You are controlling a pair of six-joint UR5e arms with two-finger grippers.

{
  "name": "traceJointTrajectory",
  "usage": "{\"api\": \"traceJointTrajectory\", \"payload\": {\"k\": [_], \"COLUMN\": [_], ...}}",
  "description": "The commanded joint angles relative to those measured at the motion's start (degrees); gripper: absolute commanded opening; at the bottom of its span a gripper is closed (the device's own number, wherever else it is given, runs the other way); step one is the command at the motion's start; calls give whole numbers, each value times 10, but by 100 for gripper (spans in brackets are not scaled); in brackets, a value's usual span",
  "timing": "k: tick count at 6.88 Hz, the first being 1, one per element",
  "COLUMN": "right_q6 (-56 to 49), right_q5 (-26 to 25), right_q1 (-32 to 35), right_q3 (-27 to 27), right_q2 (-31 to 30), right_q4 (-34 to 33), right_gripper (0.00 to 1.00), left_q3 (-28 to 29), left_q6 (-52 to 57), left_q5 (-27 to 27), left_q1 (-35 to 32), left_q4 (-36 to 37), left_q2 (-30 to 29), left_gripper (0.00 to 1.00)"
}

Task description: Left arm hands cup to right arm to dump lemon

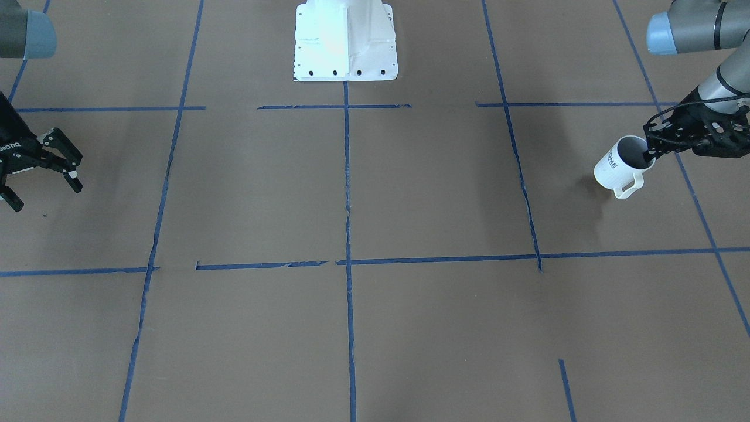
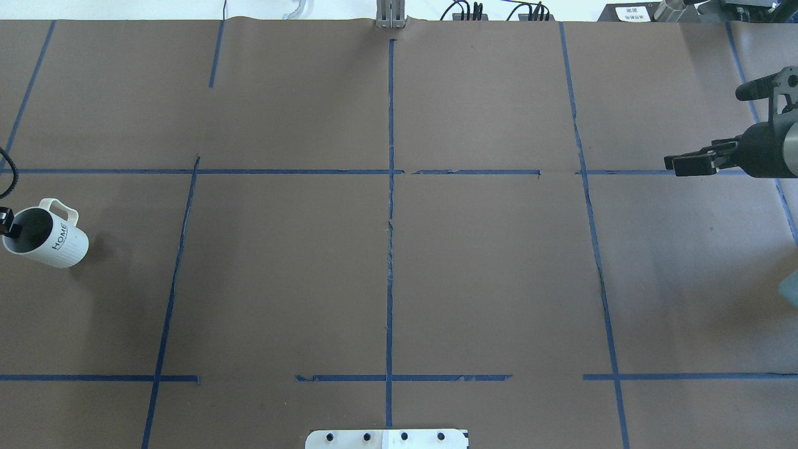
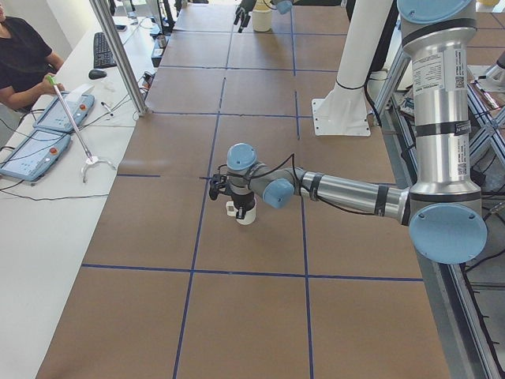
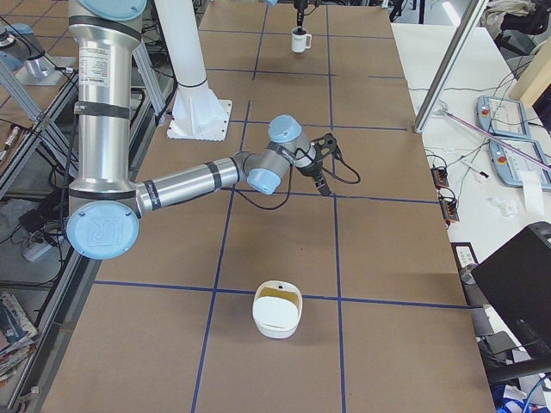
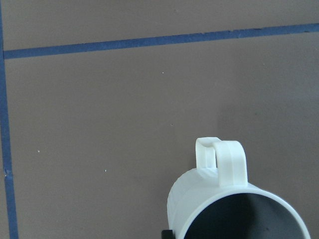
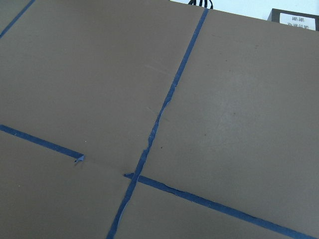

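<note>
The cream-white cup (image 1: 620,169) with dark lettering is at the table's end on my left side, tilted and seemingly just above the surface. My left gripper (image 1: 649,155) is shut on its rim, with one finger inside the mouth. The cup also shows at the left edge of the overhead view (image 2: 51,242), in the exterior left view (image 3: 245,212), and low in the left wrist view (image 5: 234,204) with its handle pointing away. Its inside looks dark, and the lemon is hidden. My right gripper (image 1: 47,181) is open and empty, far across the table; it also shows in the overhead view (image 2: 704,128).
A white container (image 4: 277,317) with a tan inside stands on the table near my right end. The white robot base (image 1: 345,41) is at mid table edge. An operator (image 3: 24,59) sits at a side bench with tablets. Blue tape lines cross the brown table.
</note>
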Motion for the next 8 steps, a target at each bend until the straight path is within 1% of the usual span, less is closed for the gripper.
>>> {"api": "traceJointTrajectory", "payload": {"k": [1,2,3,5,7,8], "right_q6": [-2,-2,-2,-2,-2,-2], "right_q5": [10,28,35,37,40,41], "right_q1": [8,17,21,25,28,28], "right_q3": [1,1,1,1,3,3], "right_q2": [0,1,1,0,-1,0], "right_q4": [-1,-3,-2,0,4,5], "right_gripper": [100,100,100,100,100,100], "left_q3": [19,19,20,29,33,28], "left_q6": [-32,-31,-26,-23,4,4], "left_q5": [-4,-4,-4,-2,1,-1], "left_q1": [-1,-1,0,3,5,5], "left_q4": [-5,-5,-6,-19,-19,-20], "left_q2": [-7,-9,-10,-18,-18,-19], "left_gripper": [0,0,0,1,3,19]}}
